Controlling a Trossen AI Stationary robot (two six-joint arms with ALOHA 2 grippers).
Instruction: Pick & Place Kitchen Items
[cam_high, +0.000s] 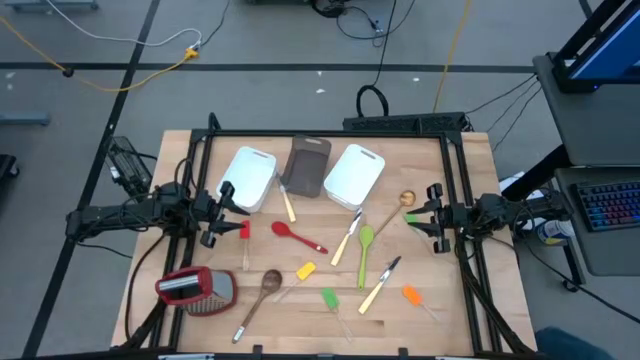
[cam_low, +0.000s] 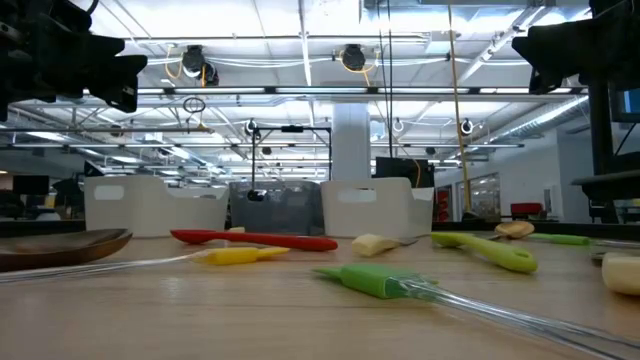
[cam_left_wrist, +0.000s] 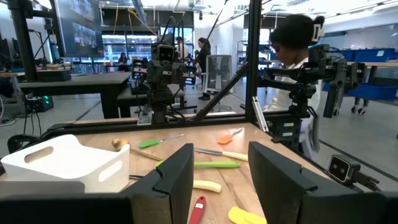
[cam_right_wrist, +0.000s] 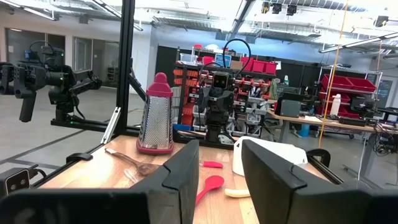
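Kitchen items lie scattered flat on the wooden table (cam_high: 470, 300): a red spoon (cam_high: 297, 238), a green spoon (cam_high: 366, 250), a wooden spoon (cam_high: 262, 295), pale-handled knives (cam_high: 347, 235), and yellow (cam_high: 303, 272), green (cam_high: 330, 300), orange (cam_high: 412, 296) and red (cam_high: 244, 235) spatulas. My left gripper (cam_high: 215, 215) hovers at the table's left edge, raised and roughly level. It is open (cam_left_wrist: 221, 165) with nothing between its fingers. My right gripper (cam_high: 432, 215) hovers at the right edge, also open (cam_right_wrist: 219, 162) and holding nothing.
Two white tubs (cam_high: 247, 178) (cam_high: 354, 175) and a dark tub (cam_high: 309, 166) stand along the far side. A metal grater with a red top (cam_high: 197, 290) stands at the near left. A black frame (cam_high: 330, 134) borders the table. A person (cam_left_wrist: 292, 43) stands beyond the right arm.
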